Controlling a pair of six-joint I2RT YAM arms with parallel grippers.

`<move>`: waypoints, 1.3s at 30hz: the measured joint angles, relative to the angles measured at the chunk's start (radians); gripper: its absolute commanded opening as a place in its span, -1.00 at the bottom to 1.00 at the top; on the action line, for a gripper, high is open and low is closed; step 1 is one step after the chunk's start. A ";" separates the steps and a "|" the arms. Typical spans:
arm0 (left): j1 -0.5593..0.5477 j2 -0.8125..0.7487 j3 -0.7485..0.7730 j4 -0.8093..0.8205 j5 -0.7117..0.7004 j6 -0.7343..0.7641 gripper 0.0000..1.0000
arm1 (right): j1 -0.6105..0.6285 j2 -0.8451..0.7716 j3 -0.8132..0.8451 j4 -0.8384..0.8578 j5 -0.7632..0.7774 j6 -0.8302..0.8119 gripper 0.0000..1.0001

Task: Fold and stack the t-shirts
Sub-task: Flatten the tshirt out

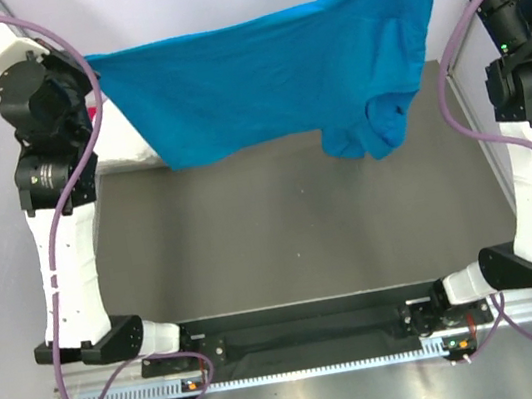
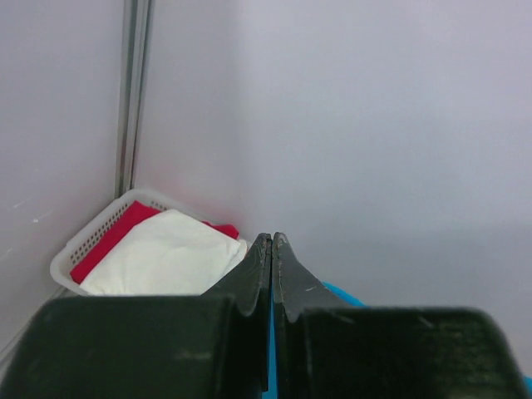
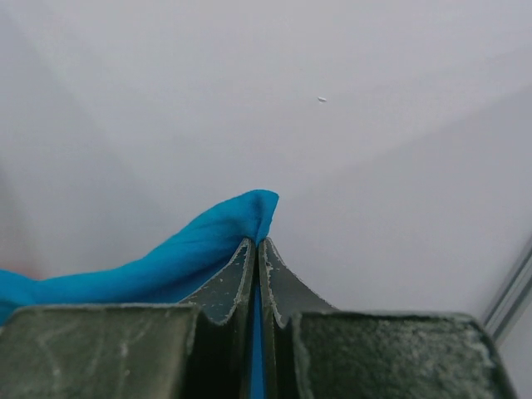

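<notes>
Blue t-shirt (image 1: 277, 76) spread above the table (image 1: 300, 224), its ends pinched by the closed left gripper (image 2: 272, 241) and right gripper (image 3: 256, 245). White t-shirt (image 2: 166, 258) over red t-shirt (image 2: 112, 241) in basket (image 2: 91, 237), table's far-left corner

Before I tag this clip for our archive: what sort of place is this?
Probably a robotics lab cell, not a home: a grey table, pale walls with metal framing, and a blue t-shirt stretched between the left gripper and right gripper.
</notes>
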 measured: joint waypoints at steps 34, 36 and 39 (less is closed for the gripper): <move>0.000 -0.004 0.148 -0.140 0.115 0.013 -1.00 | -0.003 -0.163 0.035 -0.137 0.008 -0.003 -1.00; 0.000 -0.078 0.116 -0.147 0.134 0.010 -1.00 | -0.003 -0.233 0.028 -0.151 0.015 -0.005 -1.00; 0.000 -0.191 0.076 -0.154 0.150 0.006 -1.00 | -0.003 -0.333 0.029 -0.172 0.026 -0.011 -1.00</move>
